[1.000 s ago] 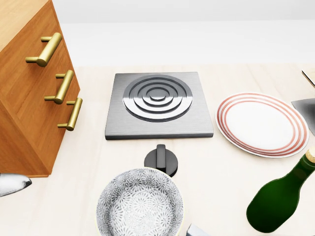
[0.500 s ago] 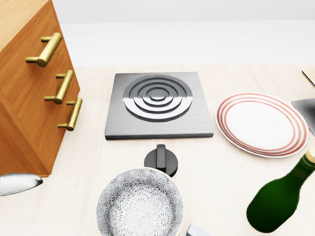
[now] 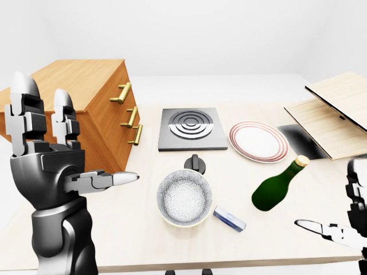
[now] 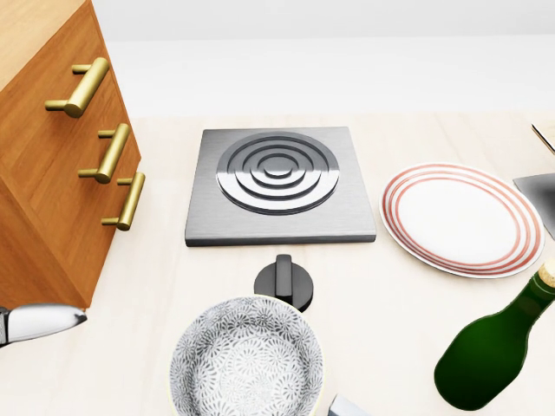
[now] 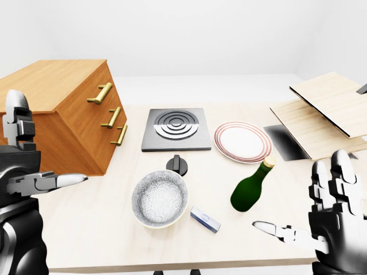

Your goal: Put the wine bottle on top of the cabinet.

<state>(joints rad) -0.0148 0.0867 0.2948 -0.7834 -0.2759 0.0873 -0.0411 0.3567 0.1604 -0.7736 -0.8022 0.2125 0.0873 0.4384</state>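
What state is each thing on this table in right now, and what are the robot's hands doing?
Wine bottle: upright, corked, not held.
Cabinet: drawers shut, top bare.
Bowl: upright, empty.
Plate: flat, empty.
Burner: nothing on it.
Knob: upright behind the bowl.
Small packet: lying flat.
Left hand: raised, open, empty.
Right hand: open, empty, apart from the bottle.

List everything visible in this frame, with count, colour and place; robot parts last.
wine bottle: 1, green, upright, right of bowl.
cabinet: 1, wood with three brass handles, left side of table.
hob: 1, grey square, table centre.
knob: 1, black, below hob.
plate: 1, white with red rings, right of hob.
bowl: 1, grey patterned, near edge.
small block: 1, blue-white, right of bowl.
wooden boards: 2, light, far right.
table: 1, pale.
left hand: open, raised.
right hand: open, low right.
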